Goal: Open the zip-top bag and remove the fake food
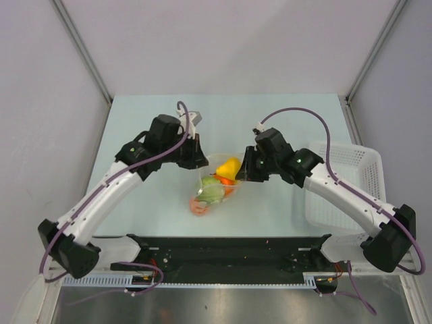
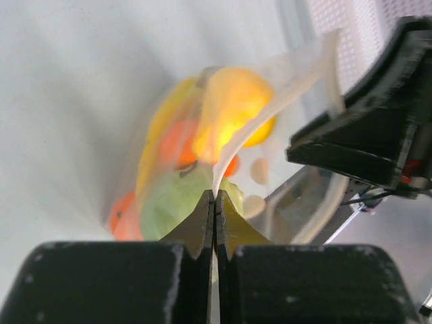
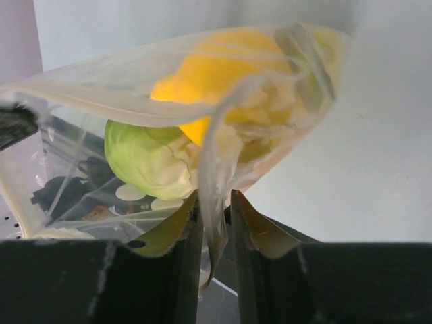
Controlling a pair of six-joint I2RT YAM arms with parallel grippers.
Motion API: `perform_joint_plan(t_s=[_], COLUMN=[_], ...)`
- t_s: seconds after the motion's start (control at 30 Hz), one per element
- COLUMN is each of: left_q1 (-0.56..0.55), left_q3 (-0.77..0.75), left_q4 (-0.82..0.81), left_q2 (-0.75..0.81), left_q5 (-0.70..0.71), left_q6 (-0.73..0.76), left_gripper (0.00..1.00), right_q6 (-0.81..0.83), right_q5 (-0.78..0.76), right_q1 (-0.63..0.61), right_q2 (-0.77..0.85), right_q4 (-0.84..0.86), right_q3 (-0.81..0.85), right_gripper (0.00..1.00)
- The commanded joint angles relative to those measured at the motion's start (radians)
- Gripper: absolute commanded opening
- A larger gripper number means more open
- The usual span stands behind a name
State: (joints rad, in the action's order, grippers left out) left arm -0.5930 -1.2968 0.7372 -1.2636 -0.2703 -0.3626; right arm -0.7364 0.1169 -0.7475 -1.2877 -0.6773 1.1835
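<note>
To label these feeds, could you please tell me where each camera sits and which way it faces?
Top external: overhead behind the robot, looking down; left arm and right arm show.
Left wrist: on the left gripper, facing the zip-top bag; its fingers show.
Right wrist: on the right gripper, likewise.
Shared: the green cabbage in both wrist views.

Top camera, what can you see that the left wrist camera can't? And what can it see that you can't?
Only the top external view shows both whole arms, the left arm and the right arm, reaching over the table. Only the left wrist view shows, close up, the left gripper with its fingers pressed together on a thin edge of the zip-top bag. Both show the bag with a yellow fruit and a green cabbage inside, and the white basket.
</note>
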Motion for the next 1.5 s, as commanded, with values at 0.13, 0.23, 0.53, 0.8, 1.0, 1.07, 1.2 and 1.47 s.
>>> perform_joint_plan(t_s=[0.13,0.23,0.53,0.8,1.0,1.07,1.2,1.47], left_q1=[-0.002,-0.002,-0.002,-0.002,-0.002,-0.002,-0.002,-0.002], left_q3=[0.171,0.205,0.131,0.108,0.114,0.119,0.12,0.123], left_q4=[-0.112,-0.171,-0.168,-0.163,-0.168,-0.17,-0.182,-0.191], left_q2=[0.193,0.179,0.102,0.073,0.089,0.093,0.096,0.095], left_q5=[-0.035,-0.066,-0.076,-0.102,-0.101,-0.106,-0.115,-0.122], left_q6=[-0.206,-0.24,-0.219,-0.213,-0.22,-0.22,-0.233,-0.243], left_gripper=[0.0,0.0,0.0,0.0,0.0,0.0,0.0,0.0], right_q6=[0.084,0.112,0.184,0.149,0.051,0.032,0.008,-0.001], right_q5=[0.004,-0.023,-0.115,-0.083,-0.014,-0.013,-0.014,-0.008], right_q1=[-0.027,-0.023,0.004,-0.009,0.013,0.013,0.013,0.016], right_q2=[-0.05,-0.042,-0.002,-0.085,-0.134,-0.148,-0.177,-0.217], right_q4=[-0.025,-0.08,-0.186,-0.088,0.051,0.079,0.114,0.174], right_q3=[0.088,0.102,0.209,0.245,0.17,0.153,0.122,0.077], right_gripper=[0.43,0.52,0.66,0.66,0.68,0.67,0.68,0.78])
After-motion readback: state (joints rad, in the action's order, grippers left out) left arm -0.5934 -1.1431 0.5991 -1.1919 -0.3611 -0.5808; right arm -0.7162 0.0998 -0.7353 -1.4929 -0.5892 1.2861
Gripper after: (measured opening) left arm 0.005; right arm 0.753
